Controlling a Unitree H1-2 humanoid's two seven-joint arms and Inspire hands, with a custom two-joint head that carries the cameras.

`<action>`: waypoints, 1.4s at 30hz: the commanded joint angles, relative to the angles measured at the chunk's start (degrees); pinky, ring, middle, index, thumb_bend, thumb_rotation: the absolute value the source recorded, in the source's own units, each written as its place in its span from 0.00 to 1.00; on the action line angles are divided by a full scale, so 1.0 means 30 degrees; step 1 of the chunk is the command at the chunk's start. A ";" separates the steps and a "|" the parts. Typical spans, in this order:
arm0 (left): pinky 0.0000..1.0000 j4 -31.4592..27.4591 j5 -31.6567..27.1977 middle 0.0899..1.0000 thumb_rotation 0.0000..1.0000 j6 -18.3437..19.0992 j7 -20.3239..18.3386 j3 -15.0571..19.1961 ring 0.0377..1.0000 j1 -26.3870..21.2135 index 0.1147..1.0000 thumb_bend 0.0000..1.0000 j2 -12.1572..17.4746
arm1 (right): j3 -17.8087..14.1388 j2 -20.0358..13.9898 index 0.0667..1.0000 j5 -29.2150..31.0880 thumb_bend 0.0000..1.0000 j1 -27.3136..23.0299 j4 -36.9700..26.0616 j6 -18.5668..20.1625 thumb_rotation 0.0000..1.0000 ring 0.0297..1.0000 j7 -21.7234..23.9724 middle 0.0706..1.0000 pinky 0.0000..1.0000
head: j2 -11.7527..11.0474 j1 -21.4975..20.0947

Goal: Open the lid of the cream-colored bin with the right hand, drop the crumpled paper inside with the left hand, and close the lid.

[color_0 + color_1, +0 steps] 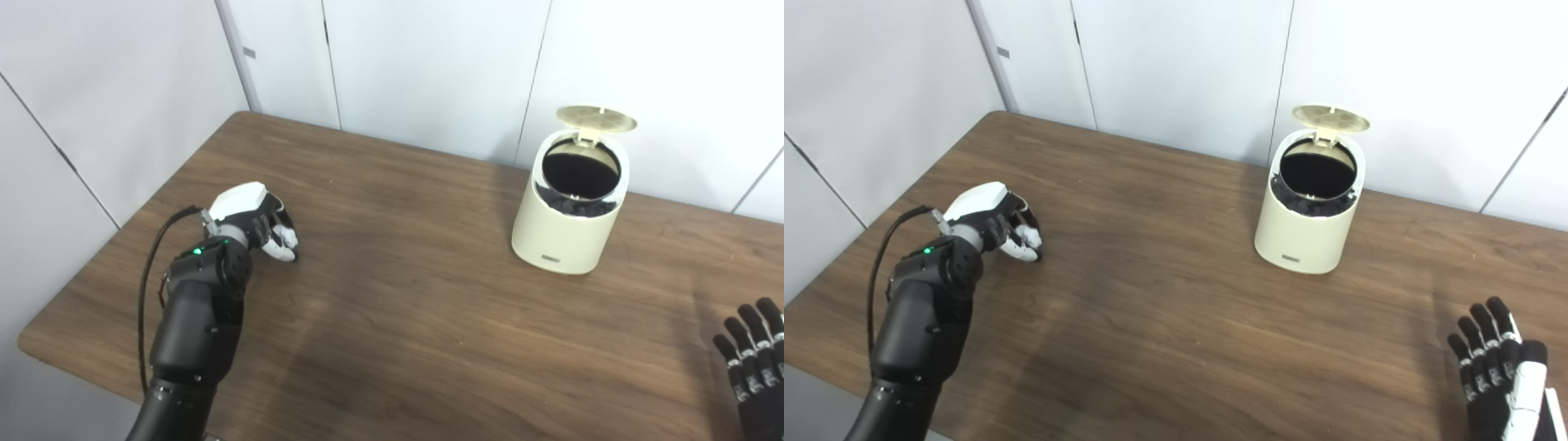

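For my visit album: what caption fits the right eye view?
Lid up on the cream bin; left hand curled on the table, right hand open.

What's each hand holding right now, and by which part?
Right hand: nothing, fingers spread. Left hand: fingers curled at the table, something white between them that may be the paper; the hold point cannot be told. Bin lid is up.

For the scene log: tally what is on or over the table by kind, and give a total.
Cream-colored bin, lid standing open: 1
Robot hands: 2, the left hand curled at the table's left, the right hand open at the lower right
Crumpled paper: 0 clearly seen; the white in the left hand's curled fingers may be paper or the hand itself
Total: 3
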 commanded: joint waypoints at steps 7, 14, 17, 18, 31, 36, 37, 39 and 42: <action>0.42 -0.0324 -0.0390 0.49 0.00 0.0113 0.1293 0.0131 0.44 -0.0172 0.39 0.50 0.0348 | -0.0131 -0.0165 0.92 0.0233 0.49 -0.0445 -0.0687 -0.0643 0.87 0.95 0.0102 0.94 0.95 | -0.0001 0.0060; 0.39 -0.0260 -0.0754 0.48 0.00 0.0114 0.1824 0.0011 0.41 -0.0090 0.40 0.50 0.0383 | -0.0136 -0.0184 0.91 0.0318 0.50 -0.0496 -0.0397 -0.0870 0.88 0.95 0.0227 0.94 0.96 | 0.0026 0.0027; 0.40 -0.0295 -0.0605 0.48 0.00 0.0114 0.1912 -0.0110 0.41 -0.0092 0.40 0.50 0.0399 | -0.0136 -0.0189 0.93 0.0333 0.50 -0.0484 -0.0335 -0.0949 0.91 0.95 0.0273 0.94 0.95 | 0.0022 -0.0139; 0.40 -0.0370 -0.0747 0.49 0.00 0.0108 0.2049 -0.0150 0.42 -0.0061 0.39 0.50 0.0420 | -0.0134 -0.0166 0.92 0.0356 0.50 -0.0478 -0.0344 -0.0953 0.90 0.95 0.0273 0.94 0.95 | 0.0022 -0.0180; 0.43 -0.3320 -0.1255 0.48 0.00 0.0121 0.1251 -0.0171 0.42 -0.0763 0.39 0.50 -0.0395 | -0.0091 -0.0064 0.91 0.0211 0.48 -0.0475 0.0150 -0.1460 0.93 0.95 0.0255 0.93 0.96 | -0.0104 -0.1243; 0.45 -0.4647 -0.2195 0.46 0.00 0.0110 0.1120 -0.0532 0.43 -0.1554 0.39 0.50 -0.1024 | -0.0002 0.0000 0.92 0.0316 0.45 -0.0363 0.0374 -0.1801 0.95 0.95 0.0373 0.94 0.96 | -0.0127 -0.1948; 0.43 -0.4922 -0.2166 0.46 0.00 0.0110 0.1010 -0.0715 0.42 -0.1746 0.40 0.50 -0.1157 | -0.0002 0.0034 0.92 0.0344 0.45 -0.0356 0.0398 -0.1829 0.94 0.95 0.0360 0.93 0.96 | -0.0123 -0.2034; 0.43 -0.5354 -0.1720 0.45 0.00 0.0116 0.0555 -0.1011 0.41 -0.2166 0.40 0.50 -0.1507 | 0.0031 0.0059 0.91 0.0196 0.46 -0.0365 0.0440 -0.1893 0.92 0.94 0.0292 0.92 0.94 | -0.0128 -0.2172; 0.41 -0.5842 -0.1139 0.45 0.00 0.0117 0.0016 -0.1476 0.39 -0.2738 0.41 0.50 -0.1999 | 0.0047 0.0138 0.91 0.0172 0.46 -0.0411 0.0517 -0.1959 0.90 0.94 0.0259 0.92 0.94 | -0.0223 -0.2415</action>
